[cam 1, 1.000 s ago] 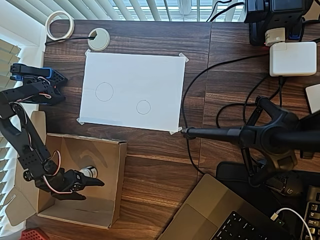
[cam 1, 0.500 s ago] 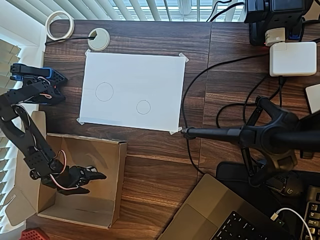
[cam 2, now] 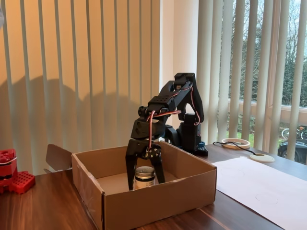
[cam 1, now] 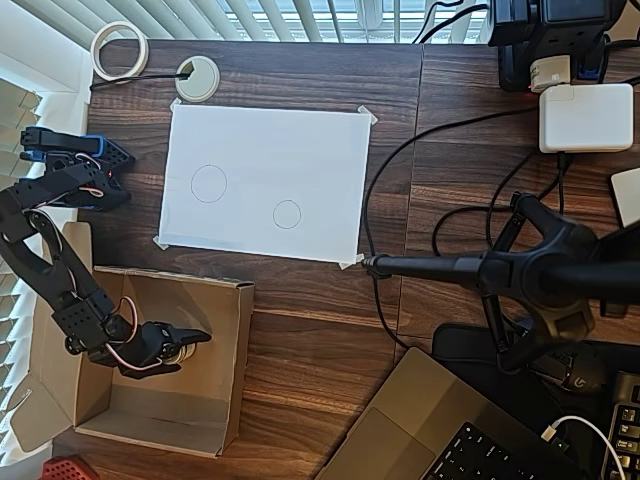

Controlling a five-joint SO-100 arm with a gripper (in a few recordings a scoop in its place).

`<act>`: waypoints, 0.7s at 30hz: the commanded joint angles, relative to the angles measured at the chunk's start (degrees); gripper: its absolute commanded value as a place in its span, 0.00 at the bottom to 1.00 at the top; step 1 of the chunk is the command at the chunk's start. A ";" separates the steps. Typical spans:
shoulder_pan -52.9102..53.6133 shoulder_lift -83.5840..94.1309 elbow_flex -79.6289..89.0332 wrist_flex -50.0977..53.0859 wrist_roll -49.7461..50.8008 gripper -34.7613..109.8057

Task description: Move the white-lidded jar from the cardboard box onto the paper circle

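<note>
The white-lidded jar stands inside the cardboard box, its white lid just above the front wall. My gripper reaches down into the box with one black finger on each side of the jar, still open around it. In the overhead view the gripper lies over the box at lower left, and the jar is mostly hidden under the fingers. The paper circle is the smaller pencil outline on the white sheet, up and to the right of the box. It shows faintly in the fixed view.
A larger drawn circle lies left of the small one. A tape roll and a white grommet sit at the back. A camera stand, cables, a charger and a laptop crowd the right. The arm's base is at left.
The fingers have come down, still spread wide, around the jar, and the gripper has shifted slightly toward the box's far side in the overhead view.
</note>
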 commanded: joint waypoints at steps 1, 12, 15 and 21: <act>1.32 4.13 -0.88 1.05 -1.67 0.49; 1.41 4.66 -0.35 1.32 -4.39 0.48; 1.32 4.83 -0.18 1.58 -4.57 0.45; 1.05 4.92 -0.26 1.85 -5.01 0.38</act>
